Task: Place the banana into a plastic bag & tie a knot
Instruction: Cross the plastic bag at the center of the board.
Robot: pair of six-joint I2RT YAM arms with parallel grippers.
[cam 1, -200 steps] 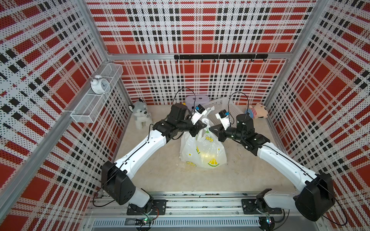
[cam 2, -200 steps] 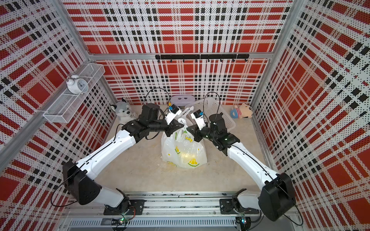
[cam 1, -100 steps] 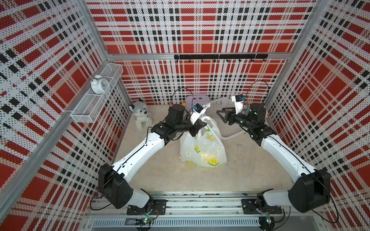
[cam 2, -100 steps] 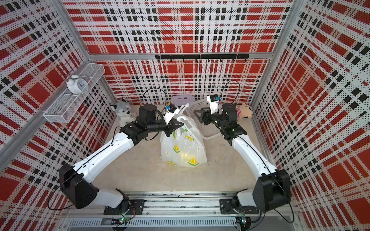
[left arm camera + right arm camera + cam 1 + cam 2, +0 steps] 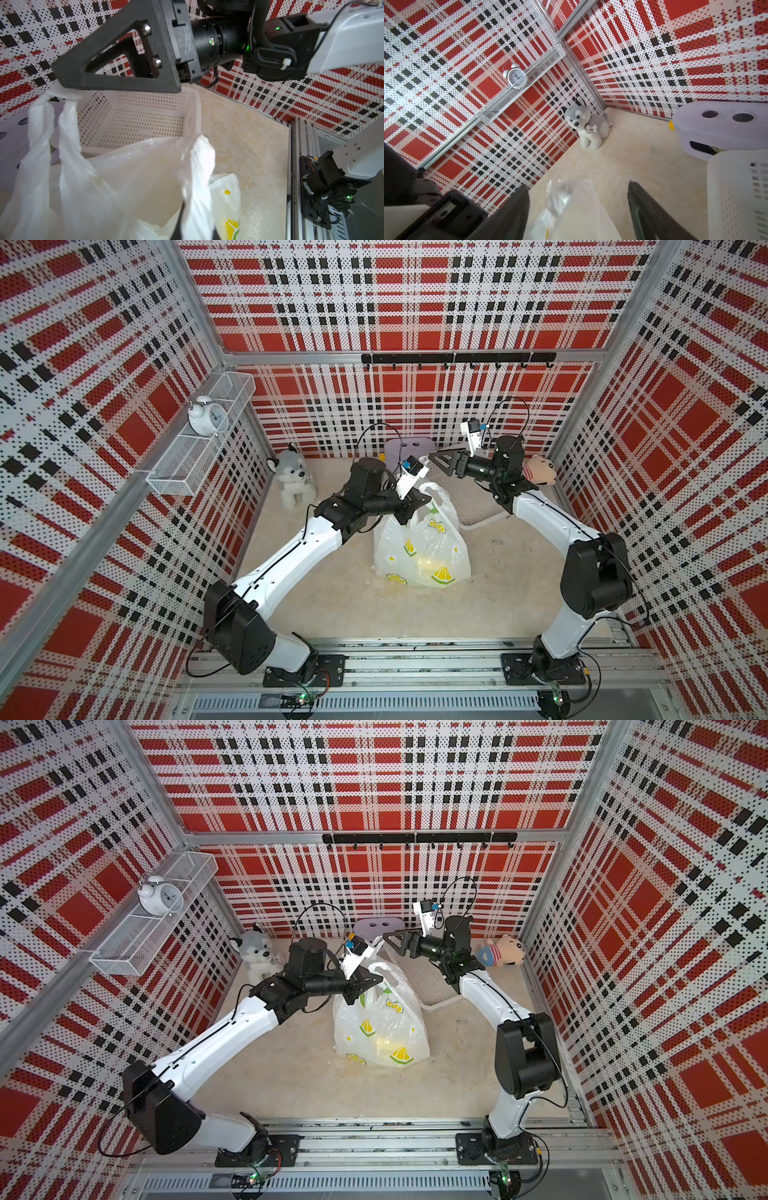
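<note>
1. Plaid walls ring the beige worktop (image 5: 332, 597), where the biggest change is that the right end effector (image 5: 435, 458) has swung back from the plastic bag (image 5: 419, 543) toward the basket (image 5: 145, 116), jaws now wide apart and gripping nothing
2. Left end effector (image 5: 411, 510) stays clamped on one handle (image 5: 197, 170), propping the bag upright
3. Banana (image 5: 424, 563) glows yellow low inside the bag; the handles hang apart, so the knot looks untied and needs a regrasp

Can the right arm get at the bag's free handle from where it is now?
Probably yes. The right gripper is open and the plastic bag's free handle stands right in front of it, seemingly between its fingers, with nothing in the way.
</note>
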